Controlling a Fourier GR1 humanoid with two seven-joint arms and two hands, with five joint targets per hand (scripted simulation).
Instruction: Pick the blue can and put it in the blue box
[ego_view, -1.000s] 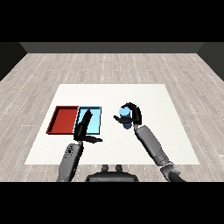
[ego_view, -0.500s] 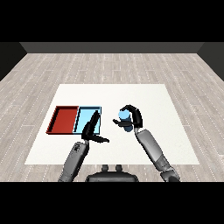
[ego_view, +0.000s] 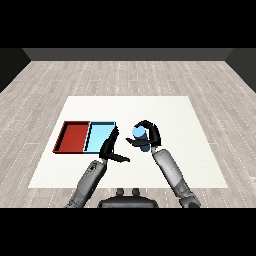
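Presently the right hand (ego_view: 150, 135) had its fingers curled round the blue can (ego_view: 139, 134); the left hand (ego_view: 111, 148) hung straight-fingered, holding nothing. Transport step; next, carry leftward over the blue tray (ego_view: 100, 134).

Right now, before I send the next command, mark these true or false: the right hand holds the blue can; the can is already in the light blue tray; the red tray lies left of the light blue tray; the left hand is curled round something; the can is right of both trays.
1. The right hand holds the blue can. True.
2. The can is already in the light blue tray. False: it is in the right hand, right of that tray.
3. The red tray lies left of the light blue tray. True.
4. The left hand is curled round something. False: its fingers are straight and hold nothing.
5. The can is right of both trays. True.
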